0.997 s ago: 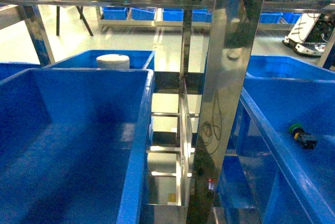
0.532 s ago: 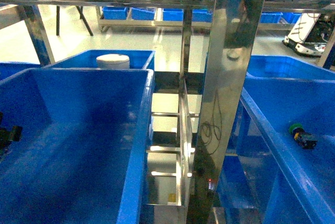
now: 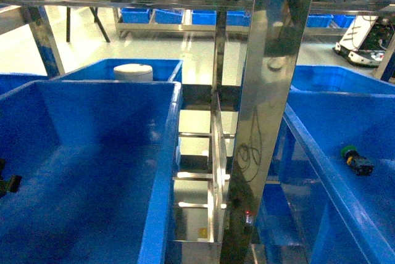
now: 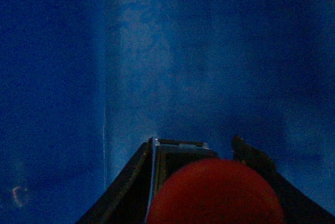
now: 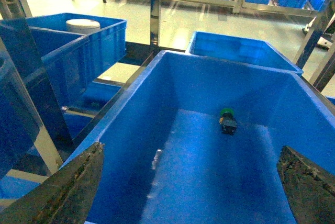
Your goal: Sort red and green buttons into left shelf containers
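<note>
Far left in the head view, we see a dark sliver of the left gripper (image 3: 6,182) inside the large blue bin (image 3: 166,153) on the left shelf. Its wrist camera shows the red button (image 4: 217,192) seated between the dark fingers (image 4: 131,182), with the jaws opening, against the dim blue bin wall (image 4: 157,51).

Behind that bin sits a second blue bin holding a white round container (image 3: 133,71).

A polished steel upright (image 3: 265,122) divides the shelves at centre; behind lie a pale glossy floor (image 3: 160,45) and rows of small blue bins (image 3: 185,16).

To the right, the green button (image 5: 227,119) lies on its side on the right-hand bin's floor (image 5: 209,171), near the back wall. The right gripper (image 5: 193,182) hangs above this bin, jaws spread wide, holding nothing.
</note>
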You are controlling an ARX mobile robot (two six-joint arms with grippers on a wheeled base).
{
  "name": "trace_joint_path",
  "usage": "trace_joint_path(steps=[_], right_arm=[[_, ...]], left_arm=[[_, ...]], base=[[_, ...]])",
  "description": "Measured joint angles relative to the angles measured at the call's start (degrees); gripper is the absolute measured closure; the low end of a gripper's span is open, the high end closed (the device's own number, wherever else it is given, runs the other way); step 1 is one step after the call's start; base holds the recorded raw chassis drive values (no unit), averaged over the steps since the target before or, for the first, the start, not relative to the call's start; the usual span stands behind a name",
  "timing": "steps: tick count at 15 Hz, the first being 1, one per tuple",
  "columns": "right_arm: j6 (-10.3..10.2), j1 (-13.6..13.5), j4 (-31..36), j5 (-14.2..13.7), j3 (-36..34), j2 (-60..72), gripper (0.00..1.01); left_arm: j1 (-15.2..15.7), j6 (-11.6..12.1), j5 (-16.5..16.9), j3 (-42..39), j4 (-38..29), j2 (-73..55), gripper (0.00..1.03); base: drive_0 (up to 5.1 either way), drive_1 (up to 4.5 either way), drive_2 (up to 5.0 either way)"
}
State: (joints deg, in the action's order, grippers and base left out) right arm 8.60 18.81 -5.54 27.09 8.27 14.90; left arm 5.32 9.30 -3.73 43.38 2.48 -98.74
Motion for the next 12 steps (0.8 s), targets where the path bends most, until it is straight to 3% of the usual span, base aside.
trace_joint_path(steps=[5, 7, 10, 12], right_arm=[[0.0, 0.0, 0.0, 0.0, 0.0, 0.0, 0.03], [0.02, 0.0, 0.0, -0.02, 0.0, 0.0, 0.03], [0.0, 0.0, 0.0, 0.0, 0.0, 0.0, 0.03], [0.0, 0.0, 0.0, 0.0, 0.0, 0.0, 0.03]], left_arm=[[-0.52, -3.5, 4.24, -0.59, -0.35, 3.96, 0.03], [0.31, -6.51, 6.62, -2.56, 0.22, 8.63, 0.05], [1.62, -10.99, 7.48, -7.8, 2.43, 18.62, 0.05], [2.82, -14.19, 10.51, -11.13, 6.32, 26.4, 0.05]], base=[[0.0, 0.0, 0.0], [0.0, 0.0, 0.0], [0.0, 0.0, 0.0], [0.0, 0.0, 0.0]])
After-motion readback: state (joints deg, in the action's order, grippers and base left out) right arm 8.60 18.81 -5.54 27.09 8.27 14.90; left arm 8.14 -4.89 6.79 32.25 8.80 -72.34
